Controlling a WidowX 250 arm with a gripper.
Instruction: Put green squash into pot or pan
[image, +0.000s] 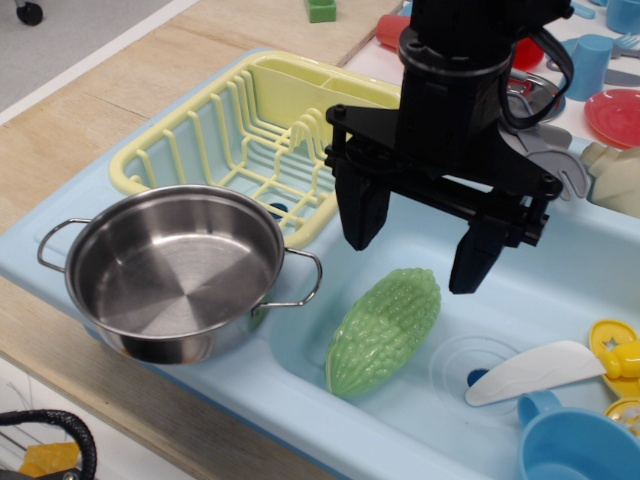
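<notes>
Green squash (385, 331) lying tilted in the light-blue toy sink (560, 290), just right of the stainless-steel pot (175, 270) standing on the sink's left ledge, apart from it. Black gripper (418, 250) hanging above the squash, fingers (362, 213) spread wide, holding nothing. Yellow dish rack (250, 130) behind the pot; white plastic knife (535, 372) lying near the drain

Toy kitchen play set, pale-blue plastic sink (560, 330), yellow dish rack (250, 130), toy dishes
</notes>
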